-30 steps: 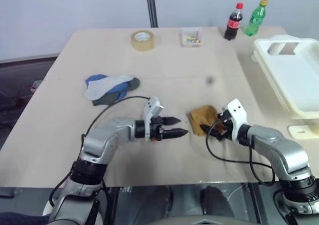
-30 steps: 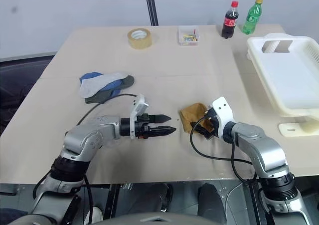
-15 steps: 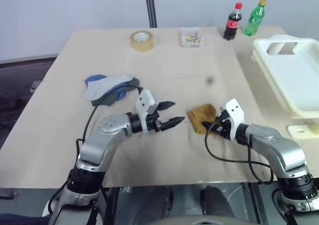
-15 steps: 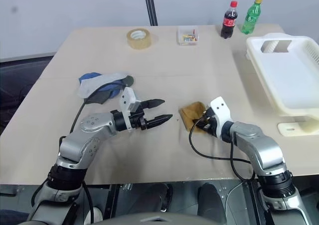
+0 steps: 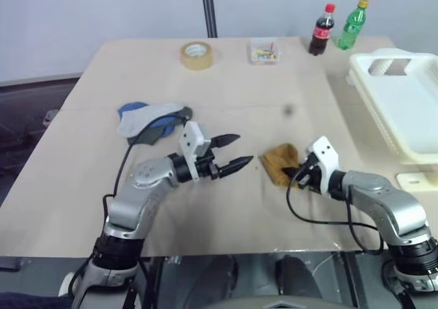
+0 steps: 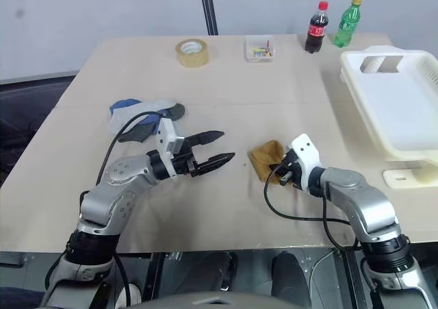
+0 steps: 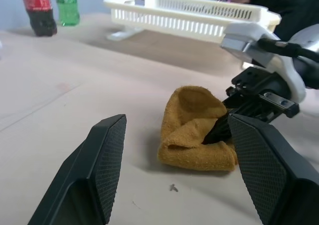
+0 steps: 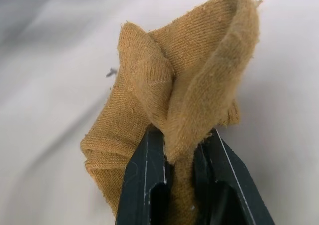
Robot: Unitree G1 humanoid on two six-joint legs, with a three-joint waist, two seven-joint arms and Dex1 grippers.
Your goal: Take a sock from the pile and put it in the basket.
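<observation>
the right gripper (image 8: 172, 157), angled down toward the worktop (image 5: 287, 83), has its jaws clenched on a fold of the mustard-yellow sock (image 5: 277, 164) lying there. the left gripper (image 5: 233, 151) hovers level beside it, jaws released.

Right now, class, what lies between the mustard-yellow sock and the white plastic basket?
The right gripper and bare tan tabletop separate the mustard-yellow sock from the white plastic basket, seen in the head views.

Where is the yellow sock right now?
The yellow sock lies on the table's right half, pinched in the right gripper, between both arms.
</observation>
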